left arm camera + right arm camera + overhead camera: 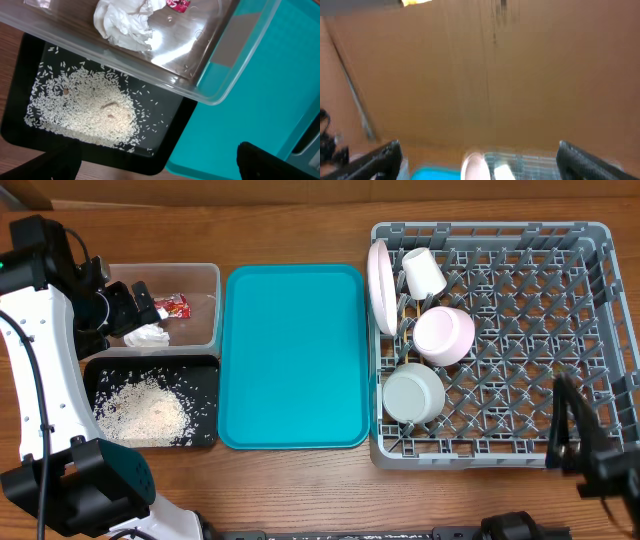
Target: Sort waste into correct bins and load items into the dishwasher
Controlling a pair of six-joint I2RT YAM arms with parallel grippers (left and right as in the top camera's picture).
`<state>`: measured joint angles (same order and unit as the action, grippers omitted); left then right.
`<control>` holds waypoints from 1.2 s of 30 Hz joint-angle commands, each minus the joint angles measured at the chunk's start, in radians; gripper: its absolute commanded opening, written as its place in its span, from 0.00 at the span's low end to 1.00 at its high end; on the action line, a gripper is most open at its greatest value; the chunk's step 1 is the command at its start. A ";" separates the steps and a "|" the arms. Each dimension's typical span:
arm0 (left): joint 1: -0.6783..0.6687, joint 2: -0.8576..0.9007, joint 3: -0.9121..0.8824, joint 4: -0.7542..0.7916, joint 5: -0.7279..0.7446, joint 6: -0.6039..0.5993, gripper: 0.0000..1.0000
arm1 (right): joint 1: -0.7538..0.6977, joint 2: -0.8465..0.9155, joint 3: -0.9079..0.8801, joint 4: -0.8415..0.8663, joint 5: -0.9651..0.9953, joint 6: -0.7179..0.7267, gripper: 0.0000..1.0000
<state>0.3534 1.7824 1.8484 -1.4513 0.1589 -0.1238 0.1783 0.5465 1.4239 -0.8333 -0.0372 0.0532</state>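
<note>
overhead, clock read on the frame: clear tub (205, 280) at 10 o'clock, black tray (205, 375) at 8, right under it, edges close. teal tray (295, 355) just l of centre, btwn the bins and the dish rack (530, 330), which fills the 3 o'clock side of the table (300, 490). napkin (147, 336) crumpled in the tub, by its 6 o'clock wall. red wrapper (176, 306) also in the tub, at 1 o'clock of the napkin, touching it. rice (143, 410) lies in the black tray, one loose heap w/ stray grains round it. rack's 9 o'clock side holds the crockery: plate (379, 285) on edge at the 10 o'clock corner, cup (424, 273) tilted just beside it, pale bowl (445, 335) on its side below the cup, second bowl (413, 393) at 7 o'clock of that. left claw (159, 162) hangs over the tub's 9 o'clock end, fingers spread wide, nothing btwn them. right claw (482, 162) at 4 o'clock by the rack's rim, wrist view blurred, fingers wide apart, grasping nothing; plate rim shows low in that view.
</note>
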 commanded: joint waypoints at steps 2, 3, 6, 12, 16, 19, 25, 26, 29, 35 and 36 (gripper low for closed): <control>-0.007 -0.004 0.016 0.001 -0.006 -0.003 1.00 | 0.006 -0.174 -0.280 0.185 -0.013 0.003 1.00; -0.007 -0.004 0.016 0.001 -0.006 -0.003 1.00 | 0.005 -0.213 -0.348 0.241 -0.021 0.007 1.00; -0.007 -0.004 0.016 0.001 -0.006 -0.003 1.00 | 0.004 -0.309 -0.522 0.395 -0.048 0.011 1.00; -0.007 -0.004 0.016 0.000 -0.006 -0.003 1.00 | 0.000 -0.434 -0.827 0.675 -0.055 0.056 1.00; -0.007 -0.004 0.016 0.001 -0.006 -0.003 1.00 | -0.023 -0.499 -1.032 0.859 -0.097 0.055 1.00; -0.007 -0.004 0.016 0.001 -0.006 -0.003 1.00 | -0.035 -0.530 -1.148 0.978 -0.108 0.056 1.00; -0.007 -0.004 0.016 0.001 -0.006 -0.003 1.00 | -0.037 -0.544 -1.313 1.152 -0.106 0.055 1.00; -0.007 -0.004 0.016 0.000 -0.006 -0.003 1.00 | -0.037 -0.544 -1.332 1.166 -0.106 0.055 1.00; -0.007 -0.004 0.016 0.001 -0.006 -0.003 1.00 | -0.037 -0.544 -1.384 1.178 -0.106 0.055 1.00; -0.007 -0.004 0.016 0.001 -0.006 -0.003 1.00 | -0.043 -0.544 -1.416 1.077 -0.086 0.050 1.00; -0.007 -0.004 0.016 0.001 -0.006 -0.003 1.00 | -0.044 -0.544 -1.416 1.046 -0.083 0.050 1.00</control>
<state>0.3534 1.7824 1.8484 -1.4506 0.1589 -0.1238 0.1436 0.0154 0.0181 0.2543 -0.1368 0.1043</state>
